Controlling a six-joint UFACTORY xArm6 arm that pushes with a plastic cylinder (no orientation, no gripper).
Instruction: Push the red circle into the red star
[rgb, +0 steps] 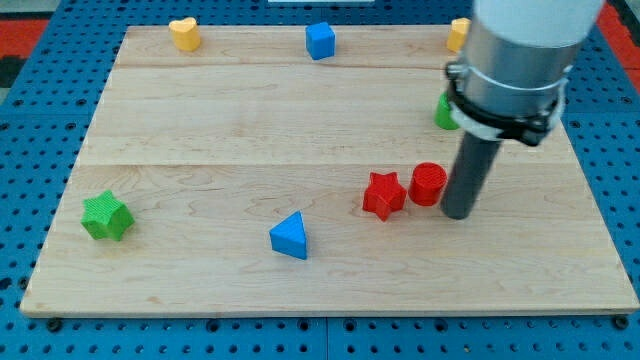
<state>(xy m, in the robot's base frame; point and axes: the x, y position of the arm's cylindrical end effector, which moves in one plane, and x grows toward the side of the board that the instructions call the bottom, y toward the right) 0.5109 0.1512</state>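
Observation:
The red circle (427, 184) is a short cylinder standing on the wooden board right of centre. The red star (384, 194) lies just to its left; the two look touching or nearly so. My tip (457, 214) rests on the board right next to the red circle, at its right and slightly lower side, close to touching it. The rod rises to the grey arm body (520, 55) at the view's top right.
A blue triangle (290, 236) lies lower centre. A green star (106, 216) sits at the left edge. A yellow heart (184, 34), a blue cube (320, 41) and an orange block (458, 33) line the top. A green block (445, 112) is partly hidden behind the arm.

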